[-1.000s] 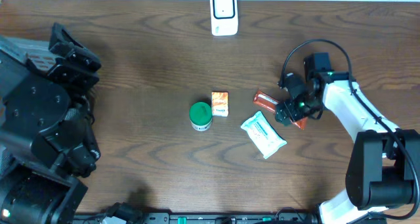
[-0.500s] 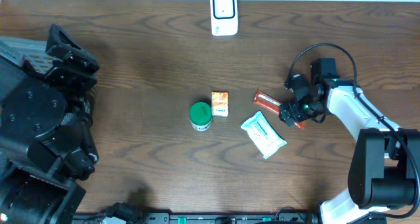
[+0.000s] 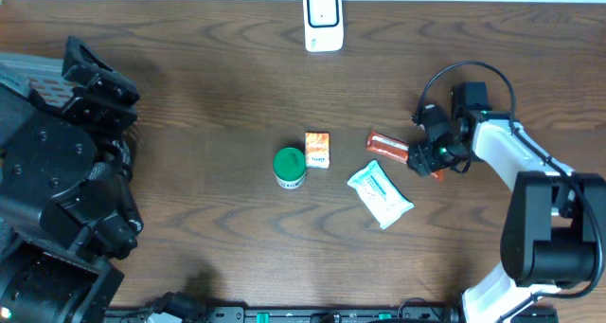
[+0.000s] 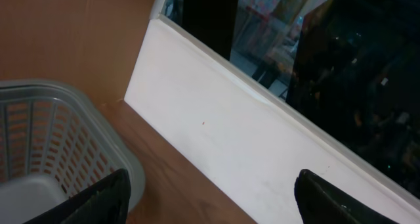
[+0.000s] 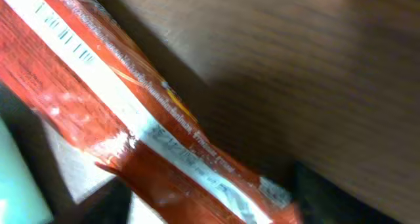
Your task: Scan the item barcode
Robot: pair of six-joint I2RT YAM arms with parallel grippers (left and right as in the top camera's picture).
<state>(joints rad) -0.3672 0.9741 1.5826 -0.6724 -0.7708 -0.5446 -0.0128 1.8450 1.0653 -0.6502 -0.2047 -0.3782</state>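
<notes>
A red snack wrapper [image 3: 386, 144] with a white printed strip lies on the wooden table right of centre. My right gripper [image 3: 426, 160] is down over its right end. In the right wrist view the wrapper [image 5: 118, 112] runs diagonally and fills the gap between the two dark fingers of that gripper [image 5: 210, 198]. The picture is blurred, so the grip does not show. The white barcode scanner [image 3: 323, 20] stands at the table's far edge. My left gripper [image 4: 211, 179] is held wide open with nothing in it, far off at the left.
A green-lidded tub [image 3: 290, 167], a small orange box [image 3: 317, 149] and a white-and-teal pouch [image 3: 379, 193] lie mid-table. A grey slotted basket [image 4: 39, 138] sits by the left arm, beside a white wall ledge [image 4: 216, 138].
The right gripper has shifted slightly right and up the table along the red wrapper, and its fingers have come closer together. The left arm has barely moved.
</notes>
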